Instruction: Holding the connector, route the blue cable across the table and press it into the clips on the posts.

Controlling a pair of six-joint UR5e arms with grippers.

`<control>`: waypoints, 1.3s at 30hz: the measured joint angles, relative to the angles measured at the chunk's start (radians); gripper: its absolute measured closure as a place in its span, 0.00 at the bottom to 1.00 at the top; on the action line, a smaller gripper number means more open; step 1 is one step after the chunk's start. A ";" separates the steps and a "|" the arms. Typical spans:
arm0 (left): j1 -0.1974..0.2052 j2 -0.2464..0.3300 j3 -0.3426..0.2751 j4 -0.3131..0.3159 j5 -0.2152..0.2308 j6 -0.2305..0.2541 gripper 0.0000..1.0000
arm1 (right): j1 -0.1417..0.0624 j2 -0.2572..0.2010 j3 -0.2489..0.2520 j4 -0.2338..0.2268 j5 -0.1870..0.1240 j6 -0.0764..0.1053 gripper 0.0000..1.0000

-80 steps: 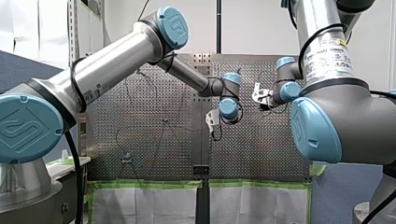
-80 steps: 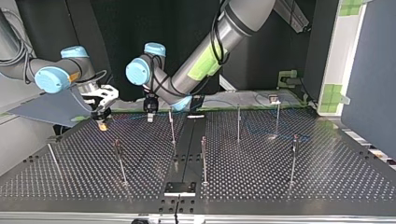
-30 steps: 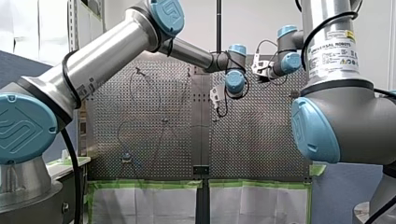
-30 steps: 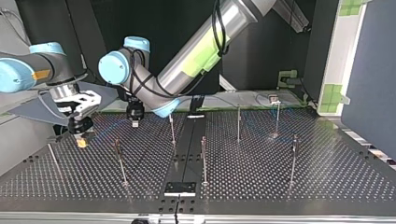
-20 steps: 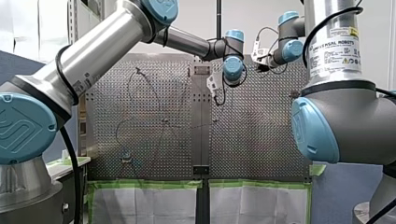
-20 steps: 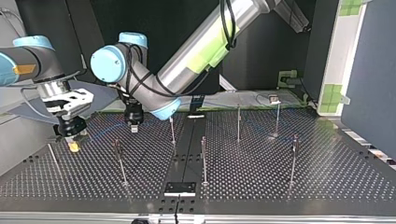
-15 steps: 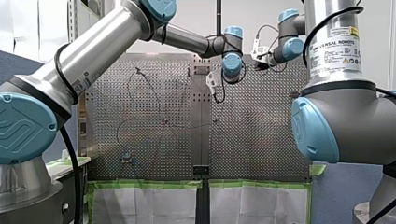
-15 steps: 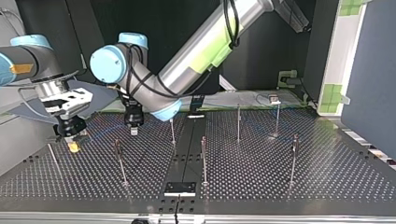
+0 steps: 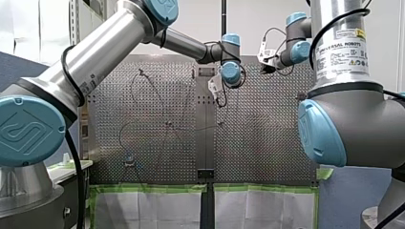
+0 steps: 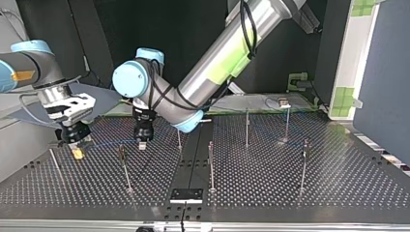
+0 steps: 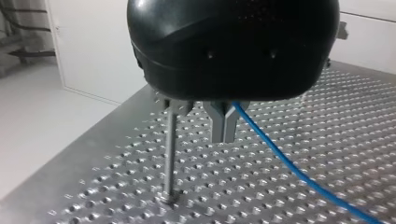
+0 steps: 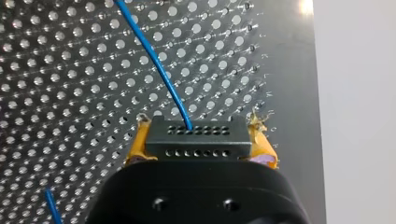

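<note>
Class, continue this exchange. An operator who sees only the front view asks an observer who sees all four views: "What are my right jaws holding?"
Observer: The right wrist view shows the right jaws shut on a black connector.
Operator: Is the blue cable attached to it?
Observer: Yes, the blue cable comes out of the connector's row of holes farthest from the jaws.
Operator: And my left jaws?
Observer: The left wrist view shows the left jaws shut on the cable, right beside a thin post standing on the table.
</note>
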State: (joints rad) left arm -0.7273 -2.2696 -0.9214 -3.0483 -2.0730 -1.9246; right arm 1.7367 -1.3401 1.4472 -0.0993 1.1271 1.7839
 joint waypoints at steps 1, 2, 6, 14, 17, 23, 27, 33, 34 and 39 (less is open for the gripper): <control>0.004 0.000 0.004 0.008 0.008 0.000 1.00 | 0.000 0.001 -0.006 0.000 -0.002 0.000 1.00; 0.009 0.000 0.009 0.018 0.018 0.001 1.00 | -0.001 0.002 -0.010 0.001 -0.002 0.000 1.00; 0.024 -0.001 0.020 0.042 0.051 0.001 1.00 | -0.004 0.005 -0.031 0.003 -0.004 0.004 1.00; 0.052 -0.009 0.018 0.050 0.109 -0.003 1.00 | -0.016 0.020 -0.052 0.003 -0.003 0.013 1.00; 0.056 -0.010 0.013 0.049 0.112 -0.003 1.00 | -0.018 0.024 -0.053 0.003 -0.003 0.014 1.00; 0.049 -0.010 0.012 0.054 0.110 -0.001 1.00 | -0.021 0.029 -0.053 0.003 -0.001 0.014 1.00; 0.057 -0.010 0.008 0.070 0.116 -0.003 1.00 | -0.028 0.042 -0.053 0.000 -0.002 0.013 1.00; 0.071 -0.010 0.004 0.075 0.136 -0.006 1.00 | -0.039 0.071 -0.059 -0.015 -0.003 0.014 1.00; 0.072 -0.010 0.003 0.075 0.137 -0.006 1.00 | -0.041 0.078 -0.064 -0.017 -0.004 0.015 1.00; 0.096 -0.010 0.003 0.078 0.157 -0.009 1.00 | -0.049 0.105 -0.092 -0.019 -0.007 0.016 1.00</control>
State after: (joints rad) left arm -0.6315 -2.2800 -0.9182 -2.9704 -1.9161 -1.9336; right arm 1.6880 -1.2356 1.3547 -0.1182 1.1204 1.7995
